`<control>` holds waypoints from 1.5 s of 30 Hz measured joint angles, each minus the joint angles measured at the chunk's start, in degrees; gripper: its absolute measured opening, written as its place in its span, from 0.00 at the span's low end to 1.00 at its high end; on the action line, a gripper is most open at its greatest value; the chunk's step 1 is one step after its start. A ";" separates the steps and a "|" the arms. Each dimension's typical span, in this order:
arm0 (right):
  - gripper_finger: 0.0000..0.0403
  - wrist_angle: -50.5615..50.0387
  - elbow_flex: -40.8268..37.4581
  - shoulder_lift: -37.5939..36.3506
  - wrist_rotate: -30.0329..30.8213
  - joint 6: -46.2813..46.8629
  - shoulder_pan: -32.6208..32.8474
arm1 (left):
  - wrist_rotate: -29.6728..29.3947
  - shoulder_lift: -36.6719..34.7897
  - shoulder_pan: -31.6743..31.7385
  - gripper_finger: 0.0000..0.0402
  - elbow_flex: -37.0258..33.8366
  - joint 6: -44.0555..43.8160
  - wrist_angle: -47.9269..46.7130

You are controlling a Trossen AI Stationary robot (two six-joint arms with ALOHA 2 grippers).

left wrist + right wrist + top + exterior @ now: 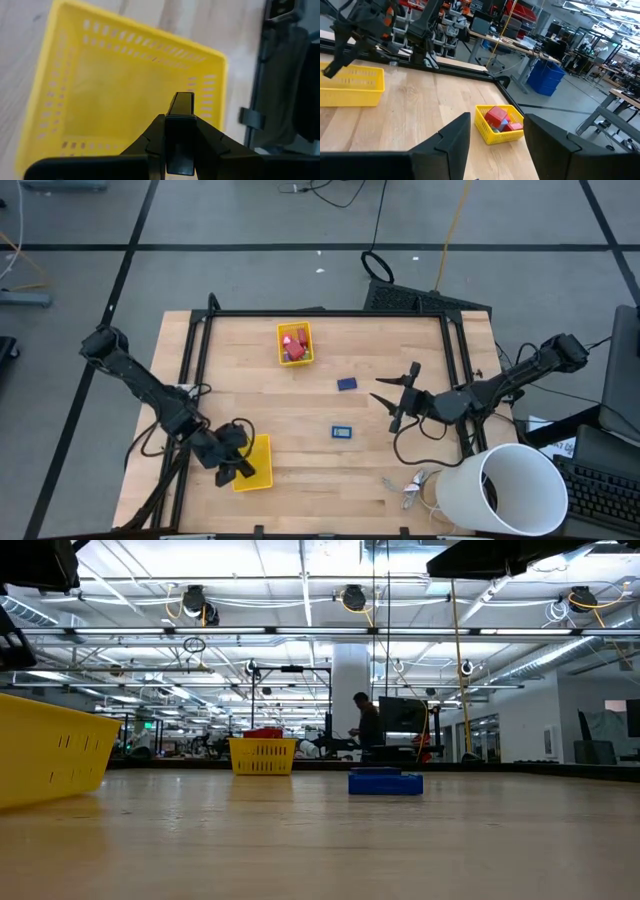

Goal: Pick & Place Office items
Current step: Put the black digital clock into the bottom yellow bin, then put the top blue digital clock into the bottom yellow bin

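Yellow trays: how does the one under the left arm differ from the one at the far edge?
The yellow perforated plastic tray near the front looks empty in the left wrist view; the far yellow tray holds red blocky pieces. The near tray has the left claw, shut on a black block, above it; nothing hovers over the far one. Both are yellow and rectangular, with slotted walls.

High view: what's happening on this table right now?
The left gripper is over the near yellow tray, shut on a black piece that it seems about to drop in. The right gripper hangs open over mid-table, holding nothing. The far yellow tray already holds red pieces. Two blue pieces lie loose on the wood.
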 joint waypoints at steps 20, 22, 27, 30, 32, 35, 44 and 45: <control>0.44 -0.17 0.00 1.81 -0.13 4.54 -0.69 | -0.77 0.02 2.25 0.57 0.00 -1.05 -1.99; 0.45 -0.98 0.00 3.11 -0.66 7.17 -1.80 | -1.10 -0.18 2.54 0.59 0.00 0.11 -1.58; 0.53 -4.57 0.00 7.95 -14.69 13.45 -9.28 | -1.55 -2.27 4.45 0.60 0.00 5.16 2.84; 0.59 -5.37 0.00 11.58 -23.05 17.79 -15.55 | -1.68 -4.94 5.79 0.58 0.00 11.53 7.65; 0.63 -5.89 0.00 14.21 -27.49 19.47 -19.88 | -2.86 -6.89 6.77 0.57 0.00 17.20 11.16; 0.66 -5.57 0.00 18.46 -34.36 18.37 -25.94 | -6.98 -10.06 8.28 0.56 0.04 26.40 16.45; 0.68 1.39 0.04 32.44 -45.49 4.58 -35.89 | -24.17 -12.74 13.06 0.51 0.04 51.54 34.94; 0.68 2.69 0.04 33.86 -46.47 3.17 -36.68 | -24.31 -12.72 13.72 0.51 0.04 53.68 36.20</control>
